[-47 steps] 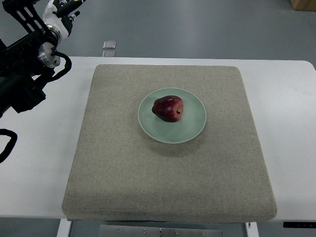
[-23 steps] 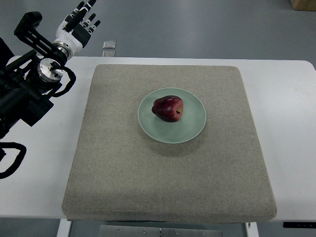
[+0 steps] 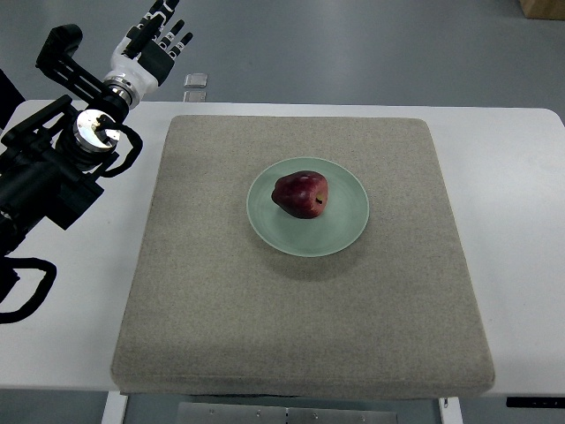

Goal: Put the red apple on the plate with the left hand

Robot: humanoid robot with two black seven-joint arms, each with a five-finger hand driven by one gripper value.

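On the plate, red apple lies well apart from left hand.

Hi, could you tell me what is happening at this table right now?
The dark red apple already sits on the round pale green plate, in the middle of the grey fabric mat on the white table. The robot's left hand is at the upper left, past the table's far edge, fingers relaxed and holding nothing. No right hand is in view.
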